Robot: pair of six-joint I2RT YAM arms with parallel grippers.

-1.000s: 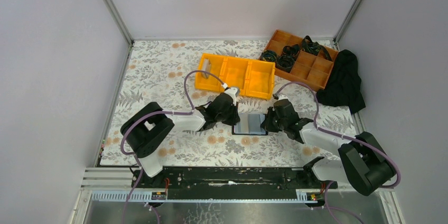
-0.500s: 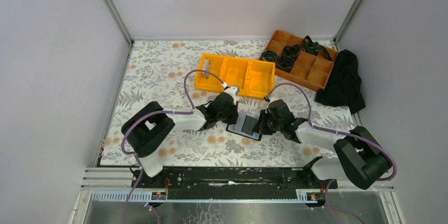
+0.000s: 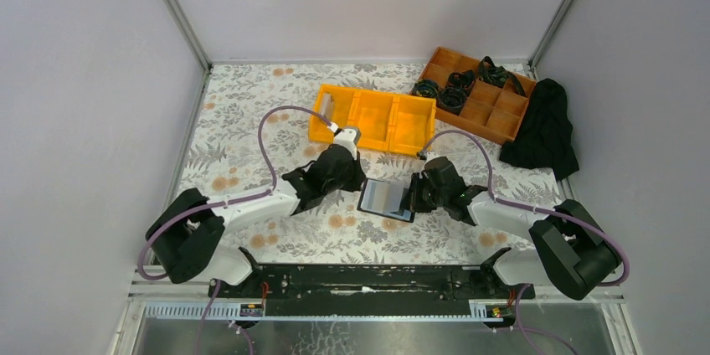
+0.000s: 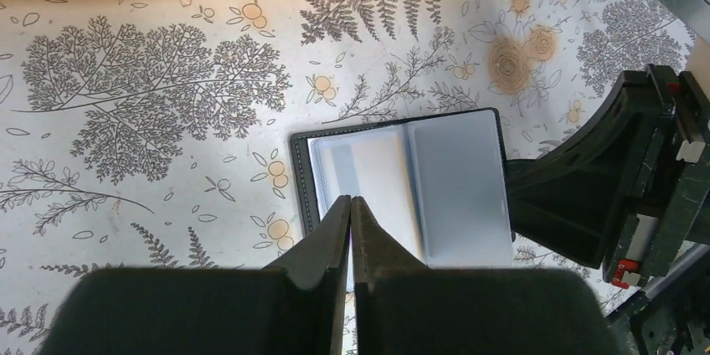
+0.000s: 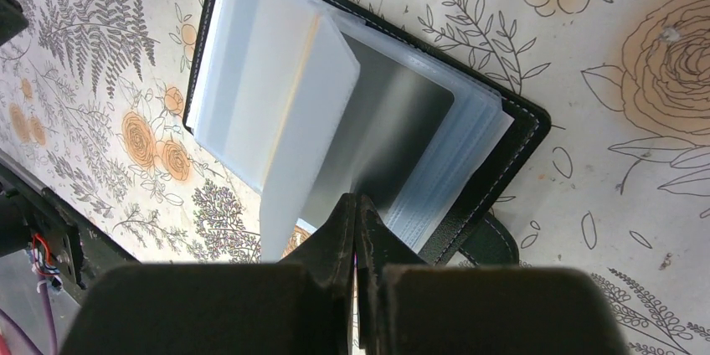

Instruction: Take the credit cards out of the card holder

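Mid-table, betw. both arms: card holder (image 3: 385, 198) lies open on floral mat (image 3: 251, 120). My L gripper (image 4: 351, 202) reaches low from left, jaws nearly closed. R gripper (image 5: 356, 200) opposite, jaws closed at sleeve (image 5: 293, 95) edge; grey credit card (image 5: 393, 120) inside.

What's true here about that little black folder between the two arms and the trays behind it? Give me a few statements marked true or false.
1. The small black card holder with clear plastic sleeves lies open on the floral tablecloth. True.
2. The yellow three-compartment plastic bin sits between the card holder and the arms' bases. False: it lies beyond the holder.
3. The right gripper is shut, its tips at the holder's sleeves. True.
4. The left gripper gapes wide open. False: its jaws are nearly together.
5. The crumpled black cloth lies by the table's left edge. False: it lies at the right edge, beside the brown wooden divided tray.
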